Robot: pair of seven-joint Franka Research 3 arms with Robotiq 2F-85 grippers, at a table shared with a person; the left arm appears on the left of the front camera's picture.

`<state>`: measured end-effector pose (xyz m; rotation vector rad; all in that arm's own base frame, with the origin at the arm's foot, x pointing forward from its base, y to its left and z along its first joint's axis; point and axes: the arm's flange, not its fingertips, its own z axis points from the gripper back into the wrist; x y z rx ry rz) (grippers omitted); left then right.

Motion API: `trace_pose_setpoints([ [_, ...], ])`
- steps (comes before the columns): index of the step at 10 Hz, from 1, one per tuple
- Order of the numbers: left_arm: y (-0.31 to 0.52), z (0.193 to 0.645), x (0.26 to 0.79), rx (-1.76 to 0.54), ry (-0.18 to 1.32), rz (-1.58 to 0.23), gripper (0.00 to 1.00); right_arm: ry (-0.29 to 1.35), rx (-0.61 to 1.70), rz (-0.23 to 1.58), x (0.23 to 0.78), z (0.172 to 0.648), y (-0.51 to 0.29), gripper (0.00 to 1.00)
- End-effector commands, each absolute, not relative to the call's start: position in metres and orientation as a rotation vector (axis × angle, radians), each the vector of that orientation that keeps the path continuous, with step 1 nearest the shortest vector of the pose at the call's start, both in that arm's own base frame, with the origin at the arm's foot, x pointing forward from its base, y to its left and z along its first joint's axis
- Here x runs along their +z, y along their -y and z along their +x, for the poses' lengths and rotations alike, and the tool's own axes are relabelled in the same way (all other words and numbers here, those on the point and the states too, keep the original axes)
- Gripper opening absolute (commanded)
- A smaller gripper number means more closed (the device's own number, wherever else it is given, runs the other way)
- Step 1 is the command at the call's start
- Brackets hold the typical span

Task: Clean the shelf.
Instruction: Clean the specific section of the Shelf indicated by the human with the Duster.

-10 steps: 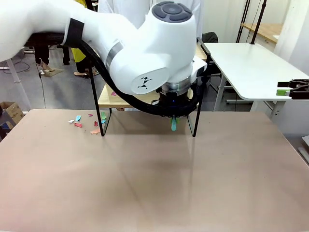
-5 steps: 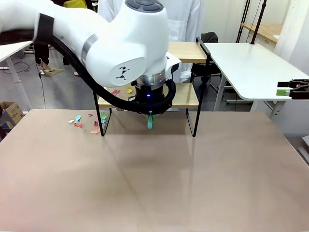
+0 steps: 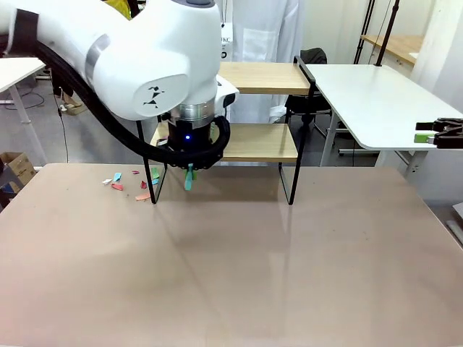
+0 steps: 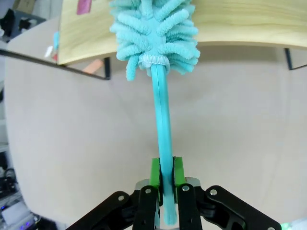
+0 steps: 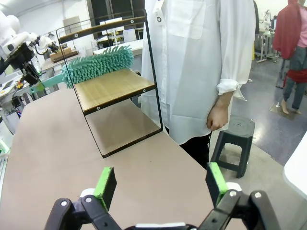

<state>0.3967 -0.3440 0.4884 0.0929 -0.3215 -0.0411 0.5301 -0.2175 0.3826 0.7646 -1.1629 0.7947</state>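
At the left, a scatter of coloured paper scraps (image 3: 130,184) lies on the tabletop (image 3: 231,282) just beside the left foot of the shelf (image 3: 257,142), which stands at the far side, in front of a person in a white coat (image 5: 201,57). The left gripper (image 4: 163,175) hangs at the shelf's left end, its jaws clenched on the thin handle of a teal duster (image 4: 154,28). The fluffy head lies across the front edge of the lower board. The step in hand looks like sweeping that board. To do it well, the head should probably sit flat on the wood and press lightly, since the rack looks light enough to slide. The stroke should run out over the left end, so the bits drop near those already on the tabletop. The handle also needs to stay clear of the black frame post. As for what the shelf holds, the lower board carries the duster head and one pink scrap (image 4: 84,5) near its left end. The rest of that board looks bare, and I can make out nothing on the top board. At the right, the right gripper (image 5: 160,178) hovers over the tabletop, well apart from the shelf, with its jaws spread wide and grasping nothing.
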Motion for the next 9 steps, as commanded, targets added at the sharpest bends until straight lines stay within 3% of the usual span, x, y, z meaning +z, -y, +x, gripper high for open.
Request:
trace_pose_setpoints([
  [1, 0.312, 0.388, 0.494, -0.005, 0.310, 0.160, 0.13, 1.166, 0.798, 0.761, 0.385, 0.531, 0.215, 1.00],
  [6, 0.288, 0.370, 0.501, 0.066, 0.314, 0.421, 0.13, 1.166, 0.798, 0.761, 0.385, 0.531, 0.215, 1.00],
  [9, 0.298, 0.347, 0.527, 0.119, 0.447, 0.381, 0.13, 1.166, 0.798, 0.761, 0.385, 0.531, 0.215, 1.00],
])
